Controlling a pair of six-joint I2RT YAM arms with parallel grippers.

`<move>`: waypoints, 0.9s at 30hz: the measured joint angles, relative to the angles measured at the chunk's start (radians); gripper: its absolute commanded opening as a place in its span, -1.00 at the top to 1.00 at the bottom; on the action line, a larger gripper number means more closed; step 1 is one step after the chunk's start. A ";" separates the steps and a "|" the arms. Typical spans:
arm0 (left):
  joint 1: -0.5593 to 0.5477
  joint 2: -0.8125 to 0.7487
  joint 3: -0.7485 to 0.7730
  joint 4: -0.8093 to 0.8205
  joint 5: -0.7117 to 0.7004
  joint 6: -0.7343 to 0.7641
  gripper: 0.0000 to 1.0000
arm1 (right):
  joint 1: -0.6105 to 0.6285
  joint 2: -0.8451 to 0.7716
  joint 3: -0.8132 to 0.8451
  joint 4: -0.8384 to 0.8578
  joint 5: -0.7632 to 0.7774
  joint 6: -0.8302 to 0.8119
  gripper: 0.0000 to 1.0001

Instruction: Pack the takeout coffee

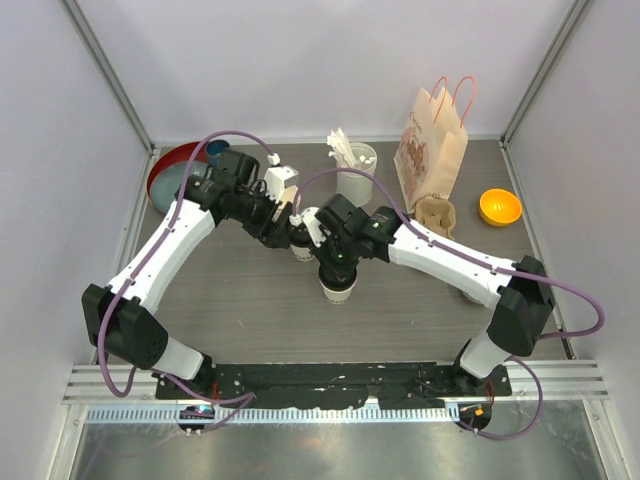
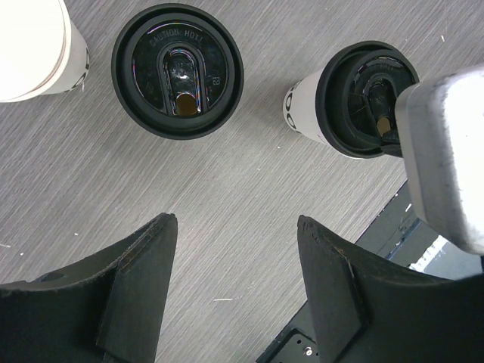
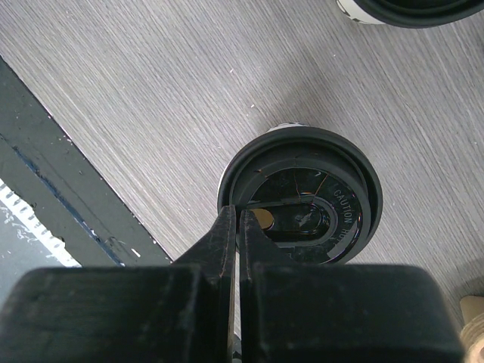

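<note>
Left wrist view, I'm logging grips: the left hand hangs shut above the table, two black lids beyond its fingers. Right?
No. The left wrist view shows the left hand open, its fingers apart above the table. A black lid and a second lid do lie beyond them.

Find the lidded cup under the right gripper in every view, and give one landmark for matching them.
Top external: lidded cup near the centre, its top hidden by the right gripper.
Left wrist: lidded cup at upper right.
Right wrist: lidded cup at centre, under the shut fingertips.
Shared landmark: the second lidded cup, beside it in all three views.
</note>
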 measured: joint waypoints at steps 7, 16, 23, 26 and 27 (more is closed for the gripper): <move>0.000 0.000 0.000 0.000 0.001 0.000 -0.37 | 0.000 0.002 -0.018 0.011 -0.007 0.001 0.98; 0.000 0.000 0.000 -0.003 0.001 0.001 -0.37 | 0.000 0.013 -0.021 0.014 -0.024 0.015 0.98; 0.002 0.000 0.000 -0.008 0.000 0.000 -0.36 | 0.000 0.018 -0.042 0.048 -0.047 0.027 0.98; 0.002 0.000 0.000 -0.008 0.002 -0.001 -0.35 | 0.000 0.002 -0.076 0.092 -0.076 0.033 0.98; 0.002 0.000 0.000 -0.008 0.003 -0.003 -0.36 | 0.000 -0.005 -0.088 0.105 -0.085 0.034 0.98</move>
